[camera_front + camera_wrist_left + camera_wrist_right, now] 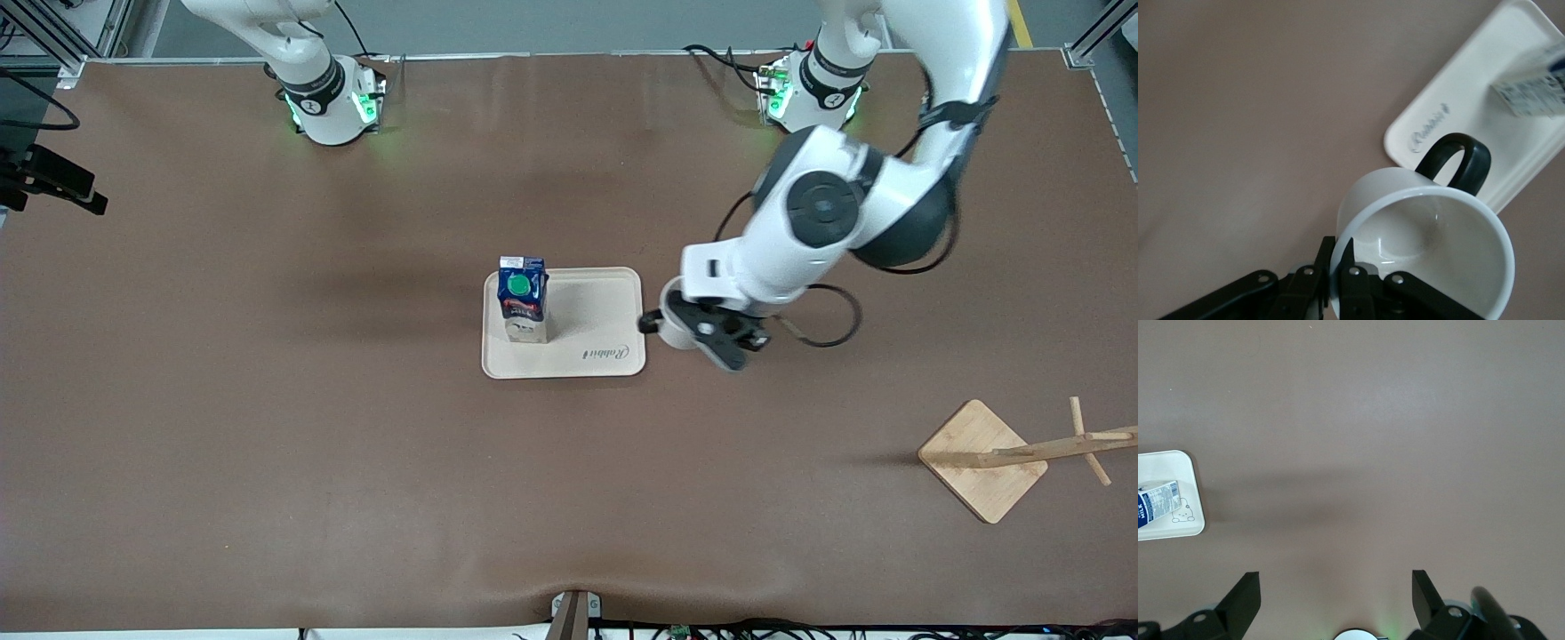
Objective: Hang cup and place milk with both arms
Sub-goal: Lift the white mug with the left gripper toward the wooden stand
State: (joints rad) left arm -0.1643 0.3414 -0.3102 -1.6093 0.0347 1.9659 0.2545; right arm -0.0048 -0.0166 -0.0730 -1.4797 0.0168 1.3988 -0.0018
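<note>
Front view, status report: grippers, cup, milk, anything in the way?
Left gripper shut on white black-handled cup, beside cream tray. Right gripper open over bare table, waiting. Blue milk carton upright on tray. Wooden rack unobstructed.

Open right end effector over table; milk on tray.

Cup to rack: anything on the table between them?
Nothing visible. The left end effector holds the cup by its rim beside the tray; only bare table lies between it and the rack.
</note>
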